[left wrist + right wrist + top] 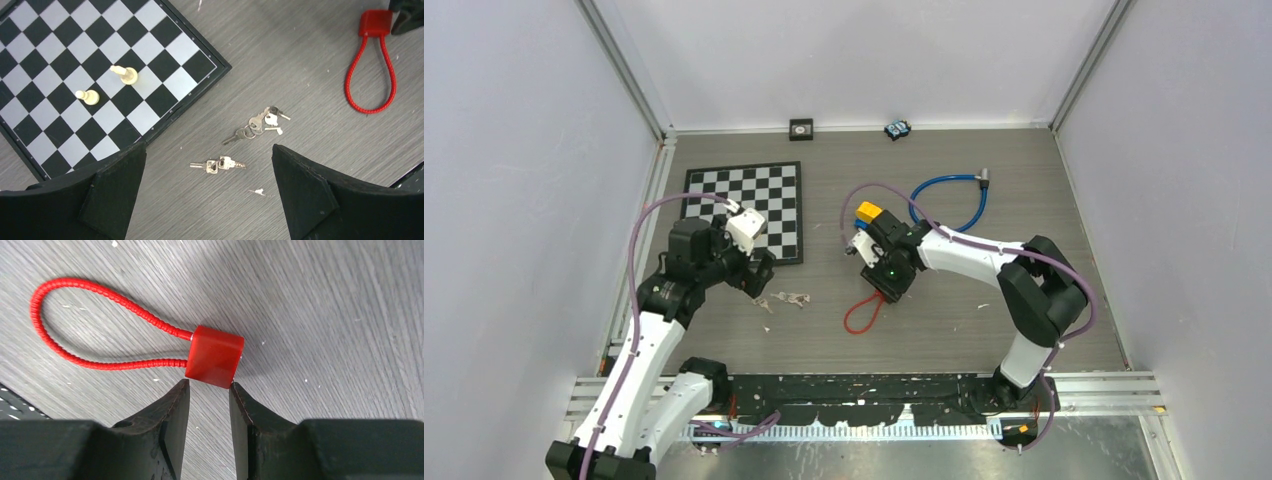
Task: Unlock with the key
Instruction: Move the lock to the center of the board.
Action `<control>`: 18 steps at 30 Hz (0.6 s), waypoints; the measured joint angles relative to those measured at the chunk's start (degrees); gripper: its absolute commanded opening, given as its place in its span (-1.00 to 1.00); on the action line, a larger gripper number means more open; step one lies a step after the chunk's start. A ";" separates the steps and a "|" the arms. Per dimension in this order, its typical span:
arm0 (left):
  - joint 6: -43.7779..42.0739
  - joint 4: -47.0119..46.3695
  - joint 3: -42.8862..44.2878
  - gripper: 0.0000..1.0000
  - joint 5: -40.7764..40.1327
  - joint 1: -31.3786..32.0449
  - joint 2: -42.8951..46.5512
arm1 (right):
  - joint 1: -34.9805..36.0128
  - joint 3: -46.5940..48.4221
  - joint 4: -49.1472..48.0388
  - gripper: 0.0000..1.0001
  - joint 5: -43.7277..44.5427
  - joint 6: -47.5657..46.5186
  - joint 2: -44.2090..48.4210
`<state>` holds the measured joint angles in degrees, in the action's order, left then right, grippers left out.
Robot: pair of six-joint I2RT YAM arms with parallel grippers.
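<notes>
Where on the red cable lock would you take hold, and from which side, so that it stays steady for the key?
Grip the solid red block, not the cable loop. It lies flat on the table, so come from above and pinch the block's two flat sides. The block looks rigid and square-edged; the thin loop would probably bend or slip.

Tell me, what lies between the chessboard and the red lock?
A key bunch and a smaller key pair lie there, touching neither; the left wrist view shows them.
</notes>
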<state>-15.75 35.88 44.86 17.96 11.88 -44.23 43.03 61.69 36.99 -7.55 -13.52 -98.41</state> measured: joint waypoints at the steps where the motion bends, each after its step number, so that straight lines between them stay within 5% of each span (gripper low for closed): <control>1: -1.18 0.13 -0.20 0.99 0.28 0.00 -0.37 | 0.00 0.46 -0.13 -0.14 -0.59 0.42 -0.11; 8: -9.44 2.78 -0.22 0.99 3.91 2.08 -8.35 | -0.22 1.22 0.44 0.32 -2.14 0.24 2.03; 12: -12.00 2.95 0.39 0.96 1.90 8.63 -17.25 | -1.70 -2.16 1.97 0.34 -1.66 -0.92 10.21; 18: -13.60 2.16 2.38 0.57 -2.19 18.53 -29.40 | -9.81 -6.01 3.67 0.31 -1.60 -2.01 24.20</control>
<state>-29.34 38.04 47.24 15.77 30.41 -73.63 33.21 55.68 40.66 -9.15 -15.53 -74.22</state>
